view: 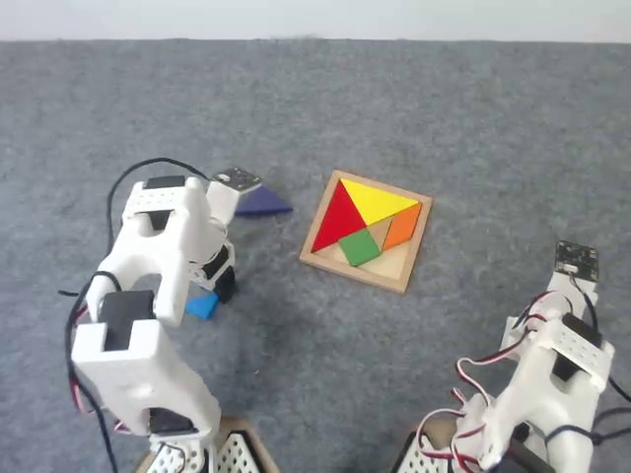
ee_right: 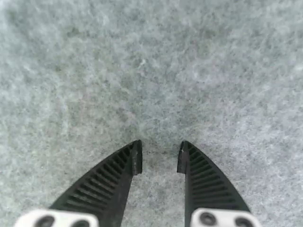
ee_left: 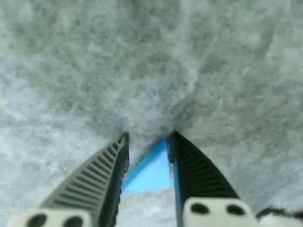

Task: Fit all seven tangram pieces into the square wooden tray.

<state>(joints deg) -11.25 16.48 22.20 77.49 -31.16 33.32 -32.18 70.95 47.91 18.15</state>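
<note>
Left gripper (ee_left: 148, 138) slightly parted, around blue piece (ee_left: 150, 172); right gripper (ee_right: 160, 155) apart over grey mat (ee_right: 151, 71)

Grey felt-like table covering (view: 296, 99), pale band (view: 315, 18) beyond its far edge

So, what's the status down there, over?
Left gripper down at light blue flat piece, grip unclear. Right gripper open over grey felt. Square wooden tray holds four pieces; dark blue triangle outside. Nothing in the way.
</note>
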